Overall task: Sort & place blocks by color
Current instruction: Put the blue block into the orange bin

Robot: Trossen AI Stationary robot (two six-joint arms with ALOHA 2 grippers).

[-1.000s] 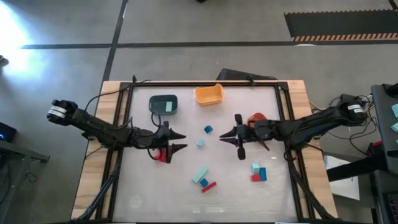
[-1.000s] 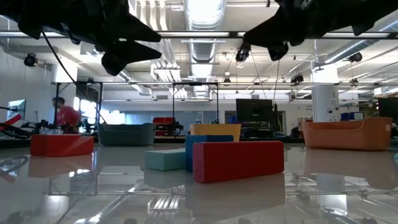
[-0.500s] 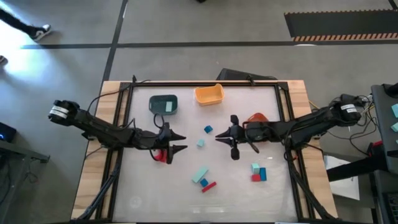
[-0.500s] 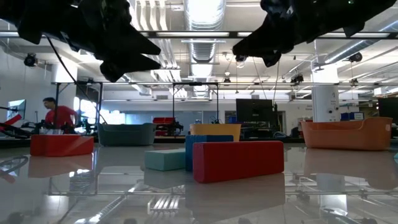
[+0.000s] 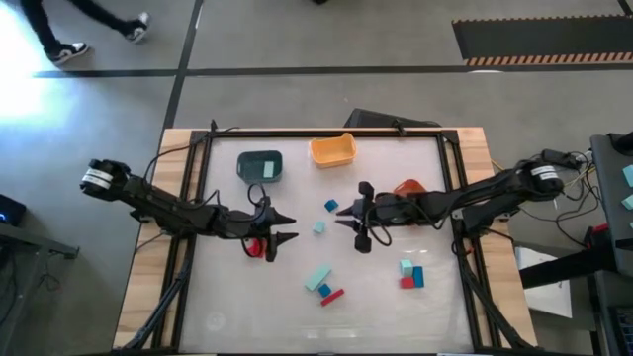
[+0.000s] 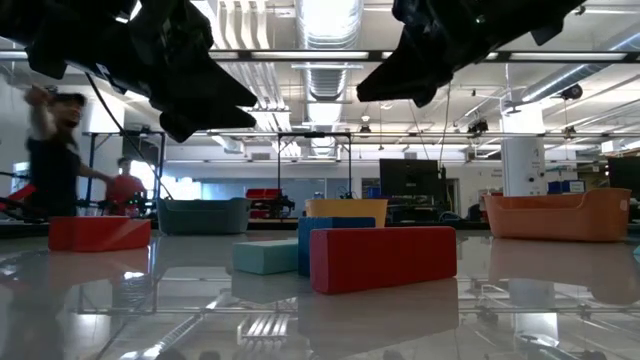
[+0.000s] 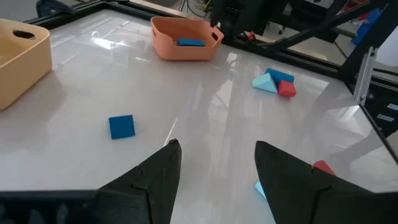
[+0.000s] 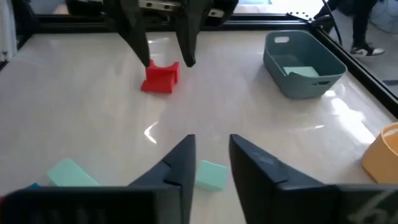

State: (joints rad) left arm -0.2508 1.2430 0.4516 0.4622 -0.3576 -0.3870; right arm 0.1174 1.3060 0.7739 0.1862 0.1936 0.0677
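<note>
High view, table: pale table top (image 5: 227, 297) in a wooden frame, both arms reaching toward the middle.
Left gripper (image 5: 282, 226): left of centre, fingers spread apart, nothing between them; a red block (image 5: 258, 246) lies just beside it.
Right gripper (image 5: 358, 220): just right of centre, fingers parted by a narrow gap, holding nothing.
Loose blocks, centre: blue cube (image 5: 330, 206) and small mint block (image 5: 319, 227), between the two grippers.
Loose blocks, lower centre: mint bar (image 5: 317, 278), small blue block (image 5: 324, 290) and red bar (image 5: 332, 296), touching or nearly so.
Loose blocks, lower right: mint (image 5: 406, 266), blue (image 5: 417, 277) and red (image 5: 406, 283) pieces in a tight cluster.
Teal bin (image 5: 260, 165): upper left of the table, one mint block (image 5: 269, 170) inside.
Yellow-orange bin (image 5: 332, 149): upper centre.
Orange bin (image 5: 408, 187): right of centre, partly hidden by the right arm; the left wrist view shows a blue block (image 7: 189, 42) inside.
Floor, upper left: a person's legs (image 5: 69, 22).
</note>
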